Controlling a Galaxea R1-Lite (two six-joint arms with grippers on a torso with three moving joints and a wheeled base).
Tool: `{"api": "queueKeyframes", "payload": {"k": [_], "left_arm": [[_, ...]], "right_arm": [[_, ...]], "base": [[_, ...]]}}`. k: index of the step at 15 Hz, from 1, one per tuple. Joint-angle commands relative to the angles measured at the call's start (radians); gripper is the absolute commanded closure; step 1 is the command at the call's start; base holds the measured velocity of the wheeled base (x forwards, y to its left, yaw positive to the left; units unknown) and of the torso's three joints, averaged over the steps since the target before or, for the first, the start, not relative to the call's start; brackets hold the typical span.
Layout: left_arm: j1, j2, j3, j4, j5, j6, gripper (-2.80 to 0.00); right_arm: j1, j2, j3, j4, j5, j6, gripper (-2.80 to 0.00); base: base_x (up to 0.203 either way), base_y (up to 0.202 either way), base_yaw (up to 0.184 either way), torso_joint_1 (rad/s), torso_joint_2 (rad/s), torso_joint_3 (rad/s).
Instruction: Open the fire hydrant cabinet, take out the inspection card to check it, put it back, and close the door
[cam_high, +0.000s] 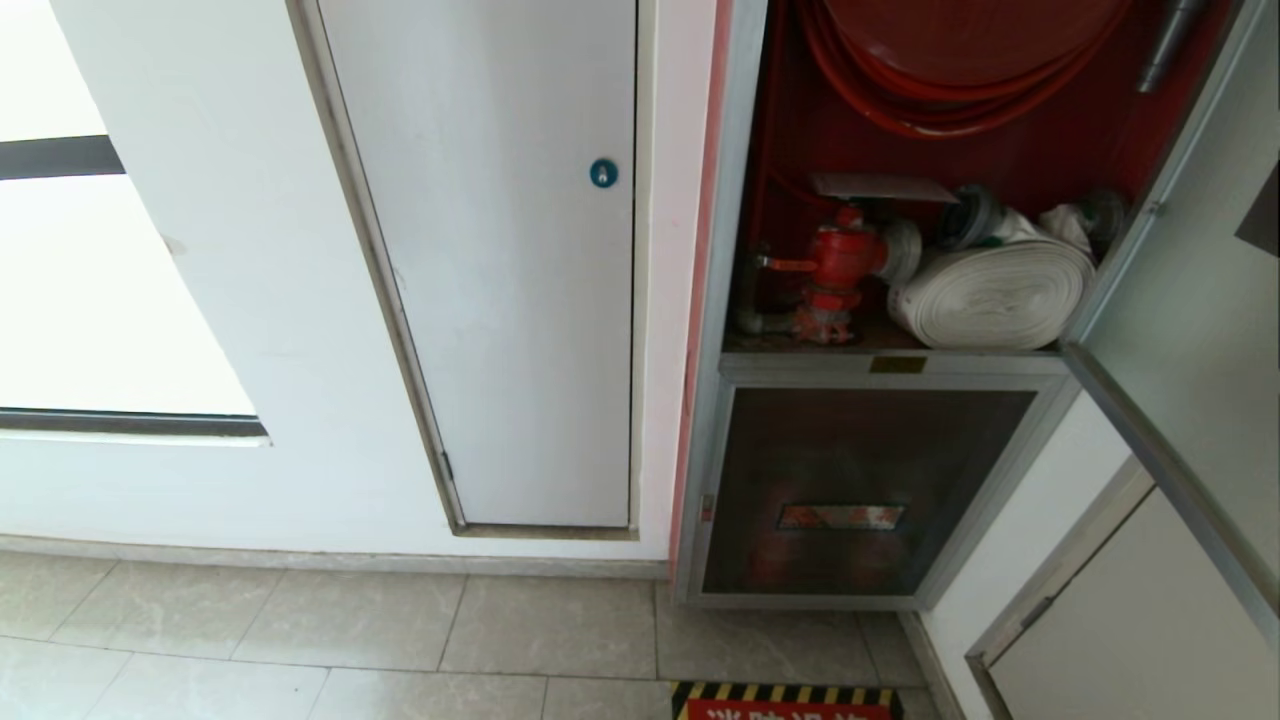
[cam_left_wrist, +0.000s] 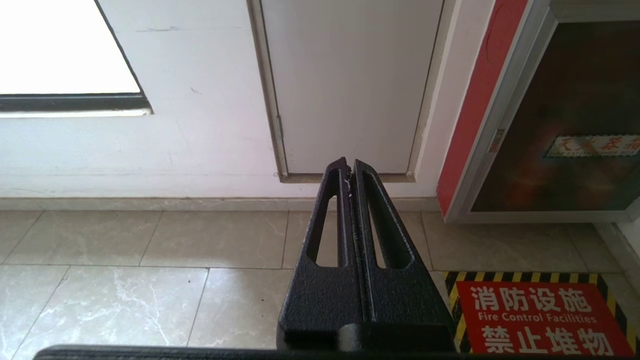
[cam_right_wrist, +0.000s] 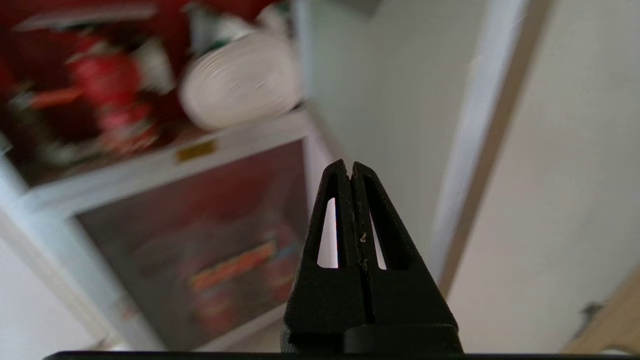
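Fire hydrant cabinet (cam_high: 900, 300) stands with door (cam_high: 1180, 330) swung open; left end effector (cam_left_wrist: 349, 170) and right end effector (cam_right_wrist: 350, 167) both pressed together, empty

We count one fire hydrant cabinet (cam_high: 735, 300), one door (cam_high: 1190, 330) swung open at our three o'clock, one red hose reel (cam_high: 960, 60), one red valve (cam_high: 840, 262), one white hose roll (cam_high: 995, 292), two white panels (cam_high: 500, 300), two grippers (cam_left_wrist: 348, 167)

We see the fire hydrant cabinet (cam_high: 735, 200) right of a panel (cam_high: 500, 300), its door (cam_high: 1190, 300) swung open rightward. Inside, a valve (cam_high: 838, 262) stands left of a hose roll (cam_high: 995, 292), beneath the hose reel (cam_high: 960, 60).
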Motion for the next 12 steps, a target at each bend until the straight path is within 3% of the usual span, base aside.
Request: {"api": "queueKeyframes", "payload": {"k": [1, 6, 12], "left_arm": [[0.001, 0.001, 0.002, 0.0, 0.0, 0.001, 0.0], [0.001, 0.001, 0.001, -0.001, 0.0, 0.001, 0.0], [0.001, 0.001, 0.0, 0.0, 0.0, 0.001, 0.0]], "right_arm": [[-0.117, 0.09, -0.029, -0.021, -0.006, -0.004, 0.0], [-0.35, 0.15, -0.03, -0.027, -0.008, -0.006, 0.0], [-0.509, 0.214, -0.013, -0.039, -0.006, 0.007, 0.0]], "base": [[0.0, 0.0, 0.0, 0.0, 0.0, 0.0], [0.0, 0.0, 0.0, 0.0, 0.0, 0.0], [0.0, 0.0, 0.0, 0.0, 0.0, 0.0]]}}
